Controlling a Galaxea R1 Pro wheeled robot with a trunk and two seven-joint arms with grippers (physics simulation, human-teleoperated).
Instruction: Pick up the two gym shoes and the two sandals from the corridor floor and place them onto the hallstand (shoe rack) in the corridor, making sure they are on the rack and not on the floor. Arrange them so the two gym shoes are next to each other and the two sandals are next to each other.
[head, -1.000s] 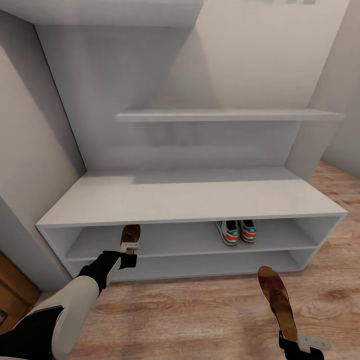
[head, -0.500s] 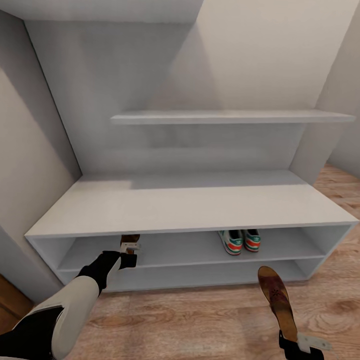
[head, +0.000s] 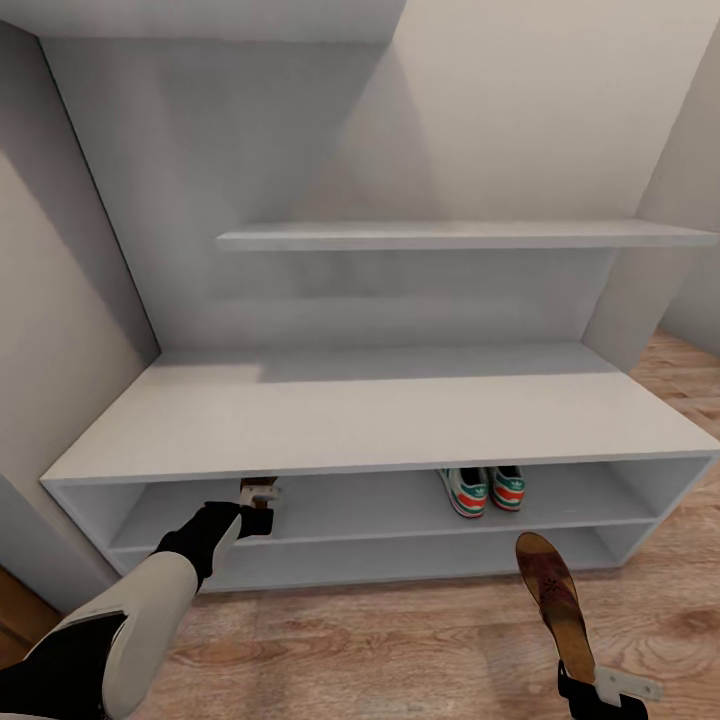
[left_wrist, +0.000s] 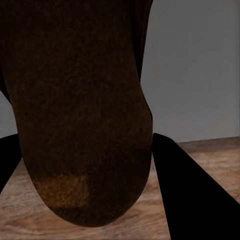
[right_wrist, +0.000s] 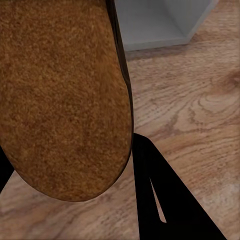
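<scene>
Head view: I'm facing the hallstand (head: 380, 415), with its long bench top, two open tiers below and a wall shelf (head: 450, 235) above. Both gym shoes (head: 483, 489) sit side by side, touching, on the upper tier toward its right end, heels toward me. My left gripper (head: 259, 496) is at the front edge of the upper tier on the left, just under the bench lip. Only a sliver of dark sandal shows at it there, the rest hidden by the lip. My right gripper (head: 590, 680) is low at bottom right over the corridor floor (head: 400, 640), clamped on the right sandal (head: 553, 600) by one end; the sandal sticks up and away toward the rack, top side facing me, clear of the floor. Left wrist view: the left sandal (left_wrist: 80, 115) sits dark brown between the two black fingers (left_wrist: 190, 195), so I read it as gripped, with wood floor and grey panel behind. Right wrist view: tan-brown sandal surface between the fingers (right_wrist: 165, 200), held, with floor planks and the rack's lower corner beyond.
</scene>
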